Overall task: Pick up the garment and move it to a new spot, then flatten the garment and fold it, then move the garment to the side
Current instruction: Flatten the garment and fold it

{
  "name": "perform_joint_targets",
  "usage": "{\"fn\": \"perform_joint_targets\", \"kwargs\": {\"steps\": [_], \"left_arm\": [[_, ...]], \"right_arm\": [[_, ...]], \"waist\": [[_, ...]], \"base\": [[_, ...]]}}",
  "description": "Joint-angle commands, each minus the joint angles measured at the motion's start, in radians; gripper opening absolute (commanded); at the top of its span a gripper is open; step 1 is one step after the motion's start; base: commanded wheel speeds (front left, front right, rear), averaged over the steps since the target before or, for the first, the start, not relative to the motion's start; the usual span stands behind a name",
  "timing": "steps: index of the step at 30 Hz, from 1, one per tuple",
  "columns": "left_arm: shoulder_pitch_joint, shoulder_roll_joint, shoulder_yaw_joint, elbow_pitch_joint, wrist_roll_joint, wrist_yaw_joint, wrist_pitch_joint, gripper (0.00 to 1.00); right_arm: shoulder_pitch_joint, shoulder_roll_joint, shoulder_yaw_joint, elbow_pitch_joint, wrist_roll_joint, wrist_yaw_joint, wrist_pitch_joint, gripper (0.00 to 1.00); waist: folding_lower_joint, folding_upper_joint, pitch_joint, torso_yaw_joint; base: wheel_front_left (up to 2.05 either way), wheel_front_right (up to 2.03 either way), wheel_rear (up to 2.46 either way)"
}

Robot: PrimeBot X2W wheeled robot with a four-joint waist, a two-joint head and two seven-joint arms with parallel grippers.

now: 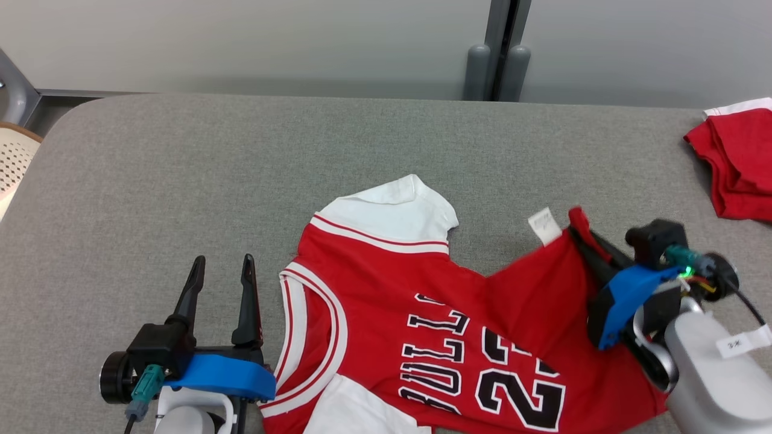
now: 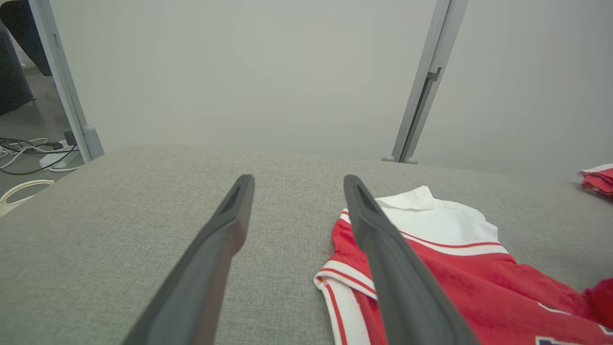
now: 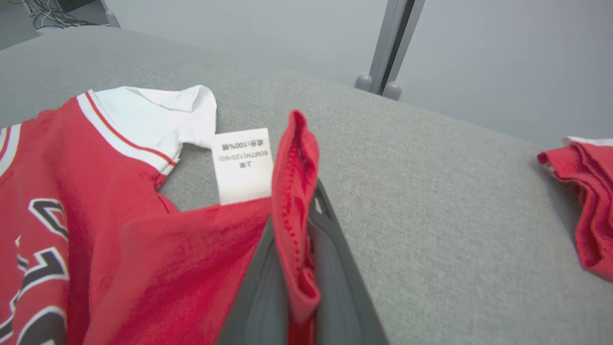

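Observation:
The garment (image 1: 422,313) is a red jersey with white sleeves and black lettering, lying on the grey padded table (image 1: 241,157). My right gripper (image 1: 580,232) is shut on the garment's red edge at its right side, lifting that edge into a ridge; a white care label (image 1: 544,226) hangs beside it. In the right wrist view the red hem (image 3: 294,191) is pinched between my fingers, with the label (image 3: 242,163) to its left. My left gripper (image 1: 223,265) stands open just left of the garment, nothing between its fingers (image 2: 378,239), beside the striped neckline (image 2: 342,282).
A second red cloth (image 1: 739,163) lies folded at the table's far right edge. A grey post (image 1: 497,66) stands behind the table against the pale wall. A cream chair (image 1: 15,163) sits off the table's left corner.

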Motion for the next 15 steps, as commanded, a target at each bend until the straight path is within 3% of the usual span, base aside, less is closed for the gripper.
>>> {"fn": "perform_joint_targets", "kwargs": {"steps": [1, 7, 15], "left_arm": [[-0.020, 0.001, -0.004, -0.007, -0.003, -0.001, -0.004, 1.00], [-0.050, 0.001, -0.022, -0.005, -0.011, -0.005, -0.004, 1.00], [-0.103, 0.001, -0.062, -0.003, -0.034, 0.001, -0.004, 1.00]], "right_arm": [[-0.063, -0.011, -0.012, 0.001, -0.006, 0.000, -0.025, 0.00], [-0.247, -0.022, -0.062, 0.069, -0.013, 0.000, -0.089, 0.00], [-0.500, -0.051, -0.075, 0.253, -0.037, 0.000, -0.108, 0.00]], "waist": [[-0.0001, -0.0001, 0.016, 0.005], [-0.0001, -0.0001, 0.062, 0.036], [-0.0001, -0.0001, 0.128, 0.105]], "base": [[0.00, 0.00, 0.00], [0.00, 0.00, 0.00], [0.00, 0.00, 0.00]]}}
